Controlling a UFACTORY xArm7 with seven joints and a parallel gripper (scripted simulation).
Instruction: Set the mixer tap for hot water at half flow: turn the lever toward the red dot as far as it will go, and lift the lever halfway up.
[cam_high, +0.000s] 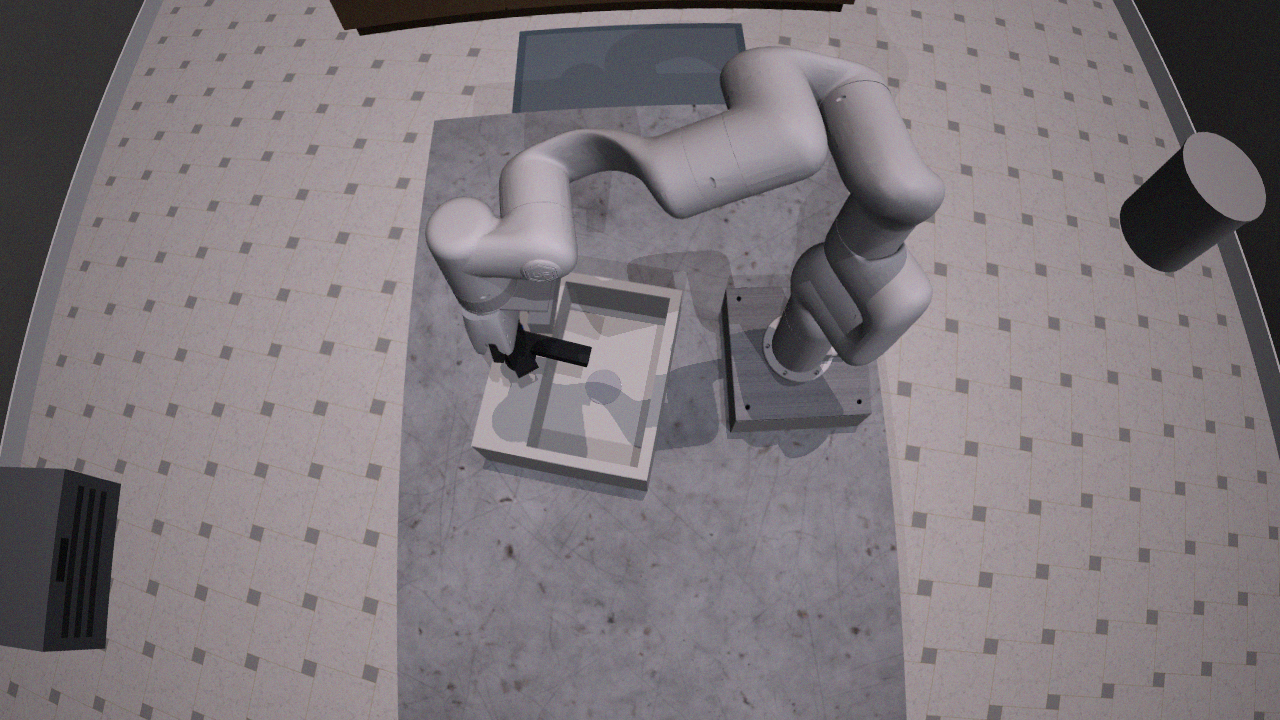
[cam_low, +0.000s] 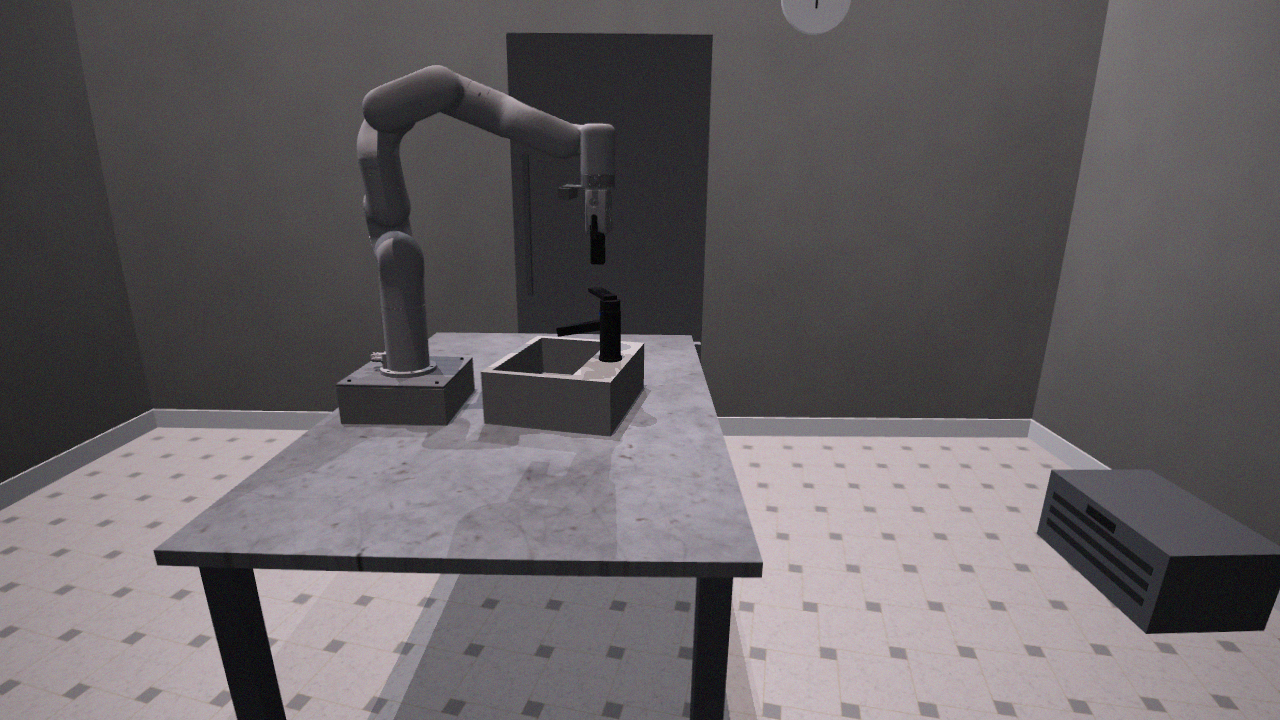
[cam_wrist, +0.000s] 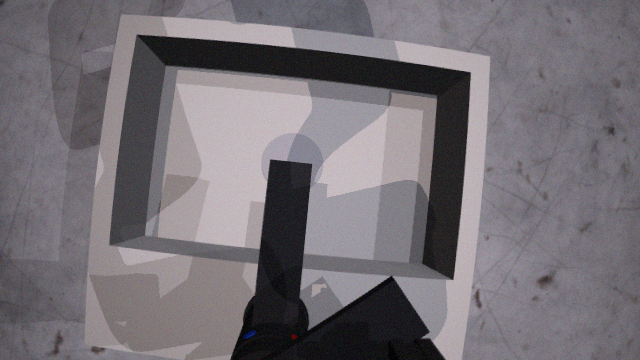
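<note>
You're in the approach: the gripper (cam_low: 597, 250), jaws closed on nothing, hangs above the tap (cam_low: 610, 329) near the desk's (cam_low: 501, 501) far edge (lever (cam_low: 601, 292) untouched). Next, descend beside the lever and push toward the red dot (cam_wrist: 294, 337).

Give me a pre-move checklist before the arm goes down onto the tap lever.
1. Jaws shut and holding nothing: ok. The gripper is closed.
2. Gripper clear of the lever: ok. In the exterior view it hangs above the lever with a gap.
3. Gripper lined up over the tap: ok, roughly; it sits above the tap at the sink rim.
4. Red dot located: ok. It shows on the tap body beside a blue dot in the wrist view.
5. Lever turned fully to red: cannot tell.
6. Lever lifted halfway: cannot tell; it looks near level.
</note>
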